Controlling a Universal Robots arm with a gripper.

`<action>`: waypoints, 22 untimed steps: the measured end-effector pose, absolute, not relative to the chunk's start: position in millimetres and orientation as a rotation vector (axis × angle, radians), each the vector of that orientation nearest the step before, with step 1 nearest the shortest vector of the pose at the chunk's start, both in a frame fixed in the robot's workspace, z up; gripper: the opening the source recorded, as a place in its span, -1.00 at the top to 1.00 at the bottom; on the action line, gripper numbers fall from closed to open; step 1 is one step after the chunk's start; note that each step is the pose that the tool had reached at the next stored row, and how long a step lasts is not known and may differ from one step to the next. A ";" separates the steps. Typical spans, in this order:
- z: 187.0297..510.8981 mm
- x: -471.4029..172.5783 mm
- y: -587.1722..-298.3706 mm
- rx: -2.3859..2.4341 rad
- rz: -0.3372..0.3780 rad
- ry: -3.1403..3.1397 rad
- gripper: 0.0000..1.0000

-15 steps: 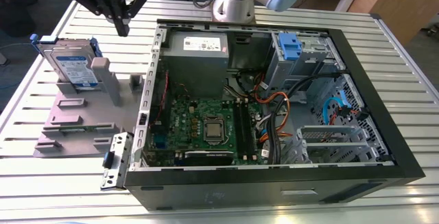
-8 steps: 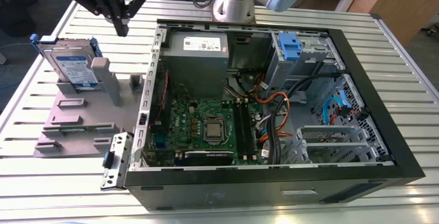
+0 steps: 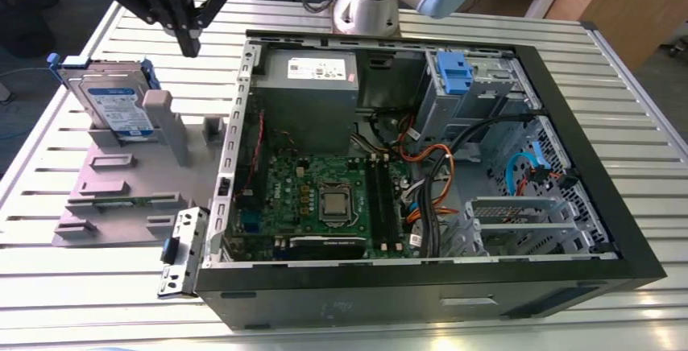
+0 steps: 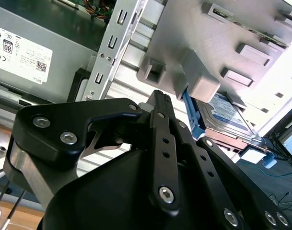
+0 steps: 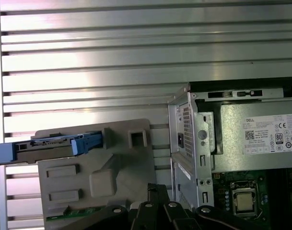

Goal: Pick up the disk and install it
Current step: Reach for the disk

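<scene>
Hanging over the counter [image 3: 86, 286], the tool [image 3: 192, 47] looks pinched narrow and holds nothing. The disk [image 3: 113, 101] stands on its edge in a grey holder [image 3: 129, 175], near the open computer case [image 3: 430, 286]. I think the pick-up step has not begun. Grabbing calls for a wider tool, lined up over the disk's top edge. I count one disk, one holder, one case, one tool.

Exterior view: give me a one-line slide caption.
Gripper hovers near the disk, which stands on edge in a grey holder beside the open computer case.
</scene>
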State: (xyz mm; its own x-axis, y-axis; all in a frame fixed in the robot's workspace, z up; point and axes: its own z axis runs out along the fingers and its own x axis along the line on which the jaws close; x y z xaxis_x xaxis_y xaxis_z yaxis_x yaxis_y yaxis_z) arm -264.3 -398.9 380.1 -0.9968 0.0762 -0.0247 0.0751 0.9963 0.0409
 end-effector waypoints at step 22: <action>379.9 -268.8 -398.9 0.118 0.062 3.113 0.79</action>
State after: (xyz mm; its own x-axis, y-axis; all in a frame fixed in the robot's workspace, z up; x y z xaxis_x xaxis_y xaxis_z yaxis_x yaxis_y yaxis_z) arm -268.8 -398.9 379.9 -0.9968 0.0762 -0.0247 0.0751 0.9963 0.0409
